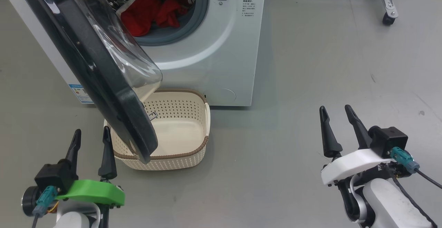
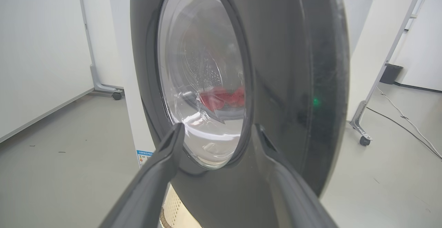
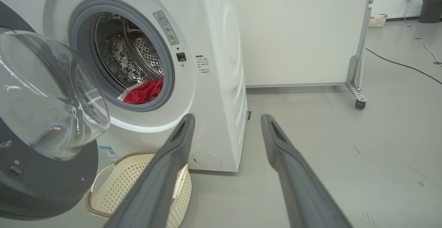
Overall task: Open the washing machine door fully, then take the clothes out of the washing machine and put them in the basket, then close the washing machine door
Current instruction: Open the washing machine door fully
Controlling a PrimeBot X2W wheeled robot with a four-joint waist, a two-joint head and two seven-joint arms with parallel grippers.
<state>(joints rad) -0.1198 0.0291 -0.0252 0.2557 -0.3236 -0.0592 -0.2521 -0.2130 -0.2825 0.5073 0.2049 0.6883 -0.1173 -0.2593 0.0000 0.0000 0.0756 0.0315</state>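
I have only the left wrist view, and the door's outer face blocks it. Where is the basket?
Observer: The basket sits on the floor against the washing machine front, its bottom bare.
Operator: How far is the door open?
Observer: The washing machine door sticks out toward us, its lower edge over the basket's left part.
Operator: And the right tool?
Observer: The right tool is open, holding nothing, above bare floor right of the machine.

Bright even light, soft shadows, glare on the washing machine door (image 2: pixel 276 83).
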